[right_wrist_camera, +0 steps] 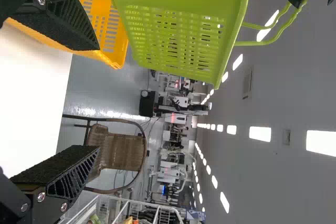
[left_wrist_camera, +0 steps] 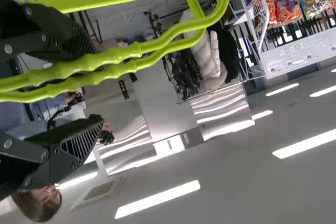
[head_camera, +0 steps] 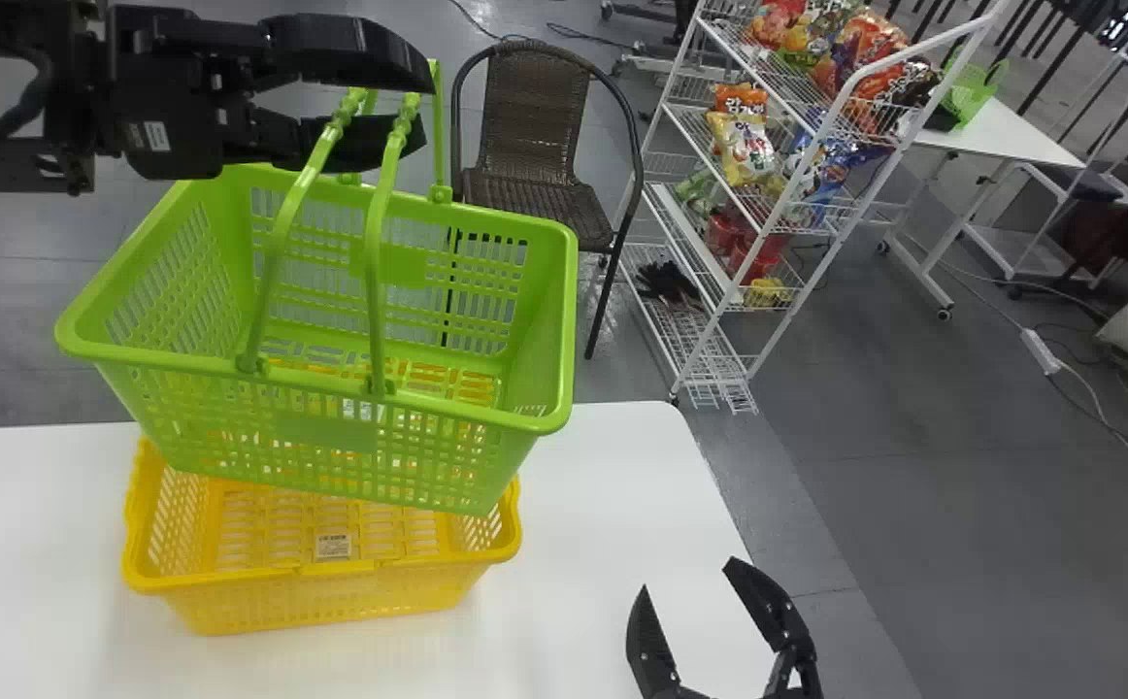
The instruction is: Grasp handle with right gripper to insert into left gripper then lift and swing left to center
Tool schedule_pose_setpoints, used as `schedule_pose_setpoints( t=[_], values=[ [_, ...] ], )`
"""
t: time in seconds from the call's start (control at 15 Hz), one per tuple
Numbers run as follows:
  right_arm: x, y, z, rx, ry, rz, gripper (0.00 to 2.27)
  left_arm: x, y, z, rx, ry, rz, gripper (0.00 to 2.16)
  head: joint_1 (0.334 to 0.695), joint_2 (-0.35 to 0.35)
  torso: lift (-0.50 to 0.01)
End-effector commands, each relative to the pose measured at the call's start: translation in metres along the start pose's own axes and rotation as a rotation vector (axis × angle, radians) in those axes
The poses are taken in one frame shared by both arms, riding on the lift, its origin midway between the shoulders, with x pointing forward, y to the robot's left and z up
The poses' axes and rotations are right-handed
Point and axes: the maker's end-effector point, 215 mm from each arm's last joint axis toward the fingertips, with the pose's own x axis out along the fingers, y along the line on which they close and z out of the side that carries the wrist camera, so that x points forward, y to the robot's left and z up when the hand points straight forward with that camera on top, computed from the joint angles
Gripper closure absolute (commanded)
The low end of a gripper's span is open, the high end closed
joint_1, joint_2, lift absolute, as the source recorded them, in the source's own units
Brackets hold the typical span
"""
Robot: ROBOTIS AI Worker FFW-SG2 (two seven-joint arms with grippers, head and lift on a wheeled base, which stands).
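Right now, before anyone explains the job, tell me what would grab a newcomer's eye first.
The bright green shopping basket, raised over the yellow basket on the white table. Next, its upright handles, running up between the parted fingers of the black left hand. Then the open right hand, low in the head view, to the baskets' right.

the right hand [head_camera: 687, 573] runs off the head view's bottom edge.

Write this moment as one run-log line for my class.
green basket: off table, over yellow basket | left gripper: closing, handles between its fingers | right gripper: open, empty, over table
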Motion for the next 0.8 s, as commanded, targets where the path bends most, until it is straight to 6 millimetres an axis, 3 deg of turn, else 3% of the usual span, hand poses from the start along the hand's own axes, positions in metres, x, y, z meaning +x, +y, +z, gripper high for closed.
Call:
schedule_pose_setpoints(
  t=[0.0, 0.13, 0.27, 0.53, 0.73],
  values=[
    [0.001, 0.001, -0.001, 0.002, 0.001, 0.002, 0.17, 0.000, 0.005, -0.002, -0.001, 0.006, 0.019, 1.61, 0.695, -0.350, 0.000],
    [0.001, 0.002, 0.000, 0.002, -0.002, 0.003, 0.17, -0.001, 0.006, -0.001, 0.002, 0.006, 0.029, 1.71, 0.695, -0.350, 0.000],
    [0.001, 0.002, 0.000, 0.002, -0.002, 0.001, 0.17, 0.000, 0.006, 0.000, 0.008, 0.005, 0.037, 2.00, 0.695, -0.350, 0.000],
    [0.001, 0.002, 0.000, 0.002, -0.002, 0.003, 0.17, -0.004, 0.002, 0.007, 0.022, -0.005, 0.050, 2.01, 0.695, -0.350, 0.000],
    [0.001, 0.001, 0.000, 0.006, -0.003, 0.000, 0.17, -0.029, 0.008, 0.018, 0.024, -0.040, 0.083, 2.01, 0.695, -0.348, 0.000]
  ],
)
